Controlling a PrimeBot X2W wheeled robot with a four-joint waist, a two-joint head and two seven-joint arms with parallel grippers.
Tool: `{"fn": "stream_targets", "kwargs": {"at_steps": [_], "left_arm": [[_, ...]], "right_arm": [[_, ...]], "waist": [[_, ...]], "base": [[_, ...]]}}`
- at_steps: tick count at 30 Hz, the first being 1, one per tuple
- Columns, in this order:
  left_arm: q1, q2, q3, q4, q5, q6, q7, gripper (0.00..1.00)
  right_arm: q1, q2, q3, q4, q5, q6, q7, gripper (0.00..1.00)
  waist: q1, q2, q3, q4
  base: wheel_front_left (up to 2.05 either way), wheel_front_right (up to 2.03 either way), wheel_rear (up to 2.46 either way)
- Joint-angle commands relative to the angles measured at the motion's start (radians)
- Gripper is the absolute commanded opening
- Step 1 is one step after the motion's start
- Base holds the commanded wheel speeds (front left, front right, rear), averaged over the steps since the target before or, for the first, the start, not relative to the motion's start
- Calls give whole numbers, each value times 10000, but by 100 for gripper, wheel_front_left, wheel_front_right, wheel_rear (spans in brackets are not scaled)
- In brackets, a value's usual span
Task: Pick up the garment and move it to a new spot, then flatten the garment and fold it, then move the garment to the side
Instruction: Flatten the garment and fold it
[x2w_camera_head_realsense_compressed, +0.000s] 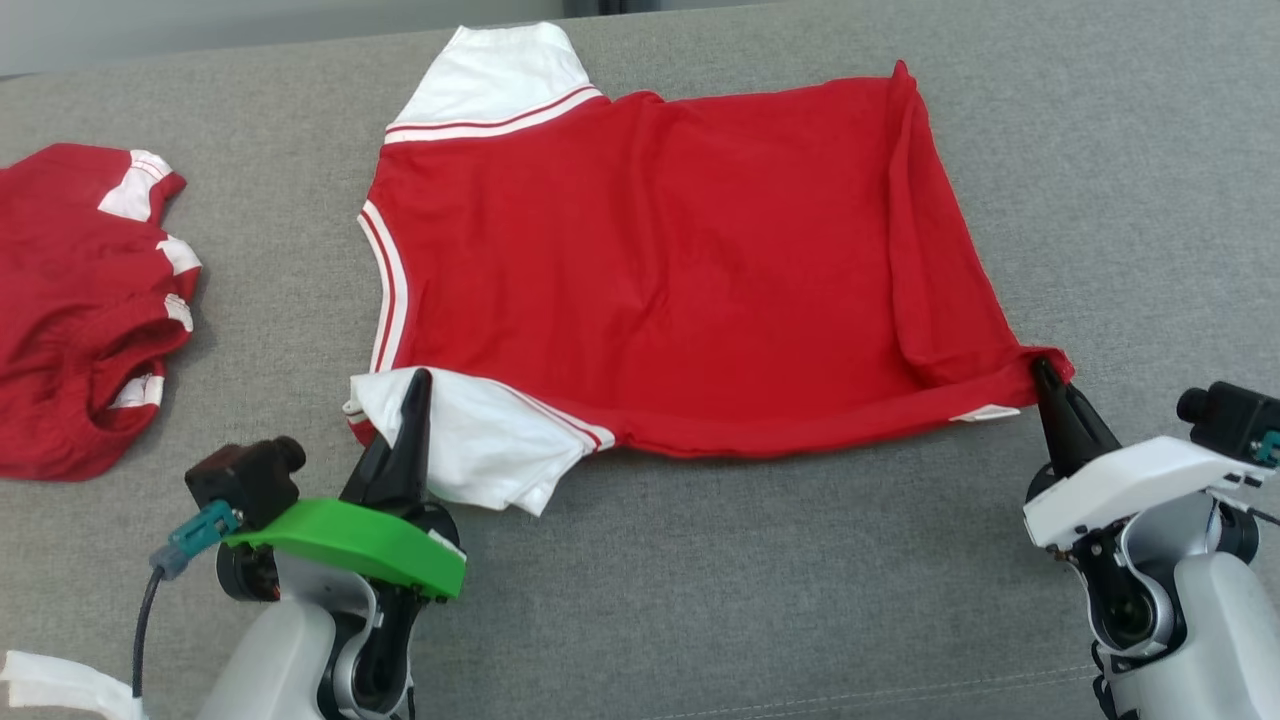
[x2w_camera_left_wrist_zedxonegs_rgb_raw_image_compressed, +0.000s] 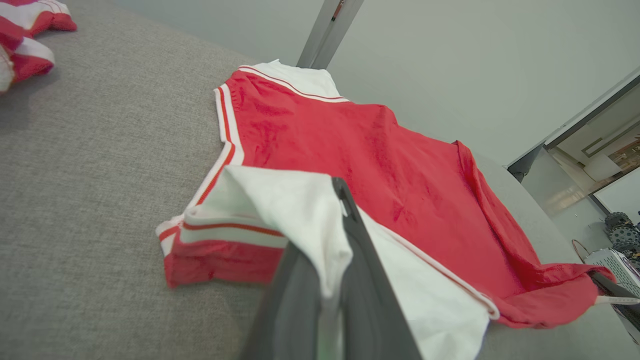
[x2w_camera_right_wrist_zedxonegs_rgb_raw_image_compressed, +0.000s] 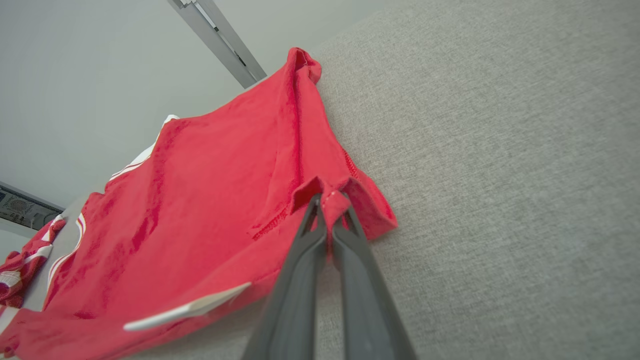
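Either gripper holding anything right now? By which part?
Yes, both hold the red shirt: the left gripper is shut on its near white sleeve, the right gripper on the near hem corner.

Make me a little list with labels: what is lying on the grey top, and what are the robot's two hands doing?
surface: grey fabric surface
main garment: red shirt with white sleeves, spread out, wrinkled along its right side
left hand: shut on the near white sleeve
right hand: shut on the near hem corner
other clothes: rumpled red and white pile at the far left, apart from the shirt
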Motion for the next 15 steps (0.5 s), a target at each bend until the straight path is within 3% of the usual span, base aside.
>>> {"fn": "stream_targets", "kwargs": {"at_steps": [1, 15], "left_arm": [[-326, 28, 42, 174, -77, -61, 97, 0], [-2967, -123, -22, 2610, -257, -453, 841, 0]], "right_arm": [[-275, -54, -5, 149, -105, -12, 84, 0], [-2642, -149, 81, 2049, -908, -12, 343, 0]], "waist": [[0, 0, 112, 9], [0, 0, 668, -11]], "base": [[0, 0, 0], [0, 0, 0]]}}
